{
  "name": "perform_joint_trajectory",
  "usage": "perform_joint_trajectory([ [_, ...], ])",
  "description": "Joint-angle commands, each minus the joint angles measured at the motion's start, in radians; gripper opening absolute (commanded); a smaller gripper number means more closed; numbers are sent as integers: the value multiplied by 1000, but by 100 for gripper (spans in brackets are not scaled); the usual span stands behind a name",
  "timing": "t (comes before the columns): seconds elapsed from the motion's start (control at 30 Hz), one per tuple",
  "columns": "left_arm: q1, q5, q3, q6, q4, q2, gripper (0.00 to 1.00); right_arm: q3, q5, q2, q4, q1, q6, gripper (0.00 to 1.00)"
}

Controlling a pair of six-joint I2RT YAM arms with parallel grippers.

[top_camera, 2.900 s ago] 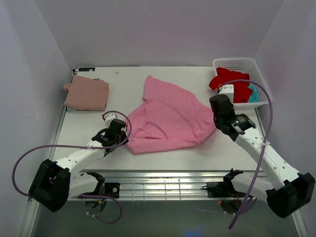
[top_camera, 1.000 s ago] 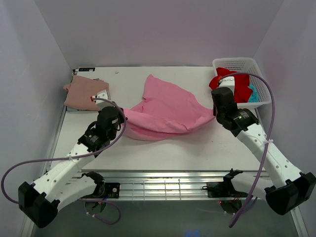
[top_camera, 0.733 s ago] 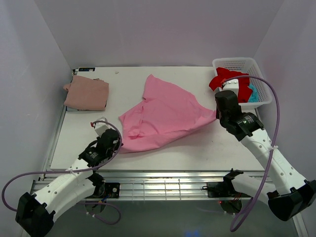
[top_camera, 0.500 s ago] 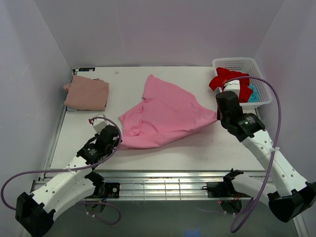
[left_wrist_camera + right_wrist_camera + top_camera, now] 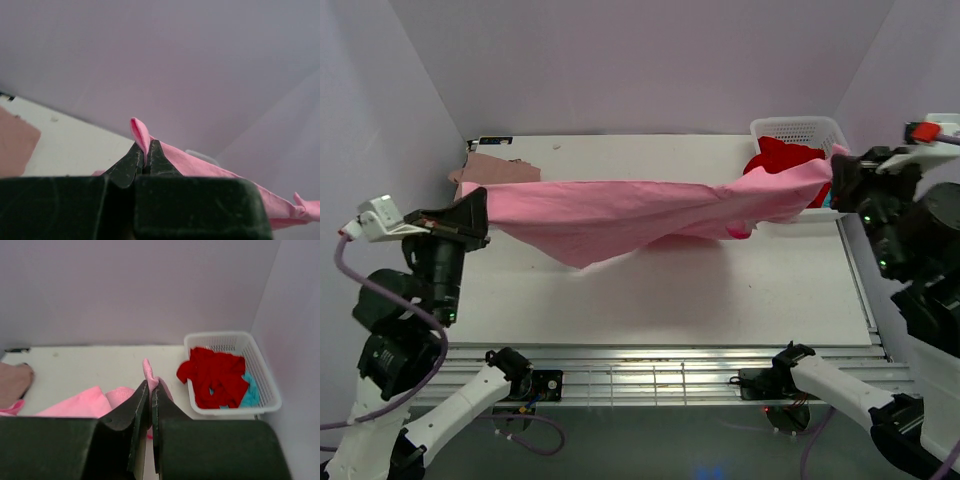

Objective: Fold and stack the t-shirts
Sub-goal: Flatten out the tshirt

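The left pincer (image 5: 472, 205) and right pincer (image 5: 839, 172), each pinched shut on the pink shirt (image 5: 620, 205), have hoisted it off the bench (image 5: 670, 290), stretched, probably for laying flat.

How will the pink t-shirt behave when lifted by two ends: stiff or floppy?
Likely very floppy: the pink t-shirt sags between the left end effector and the right end effector. Probably light, since small pinches carry it.
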Motion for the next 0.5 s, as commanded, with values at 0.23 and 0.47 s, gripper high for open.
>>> perform_joint_trajectory([
  [0.23,112,588,391,96,-152,-49,0,504,-297,-95,-41,-4,-71,8],
  [0.47,329,775,706,78,-379,81,0,526,-300,-120,28,-4,-46,8],
])
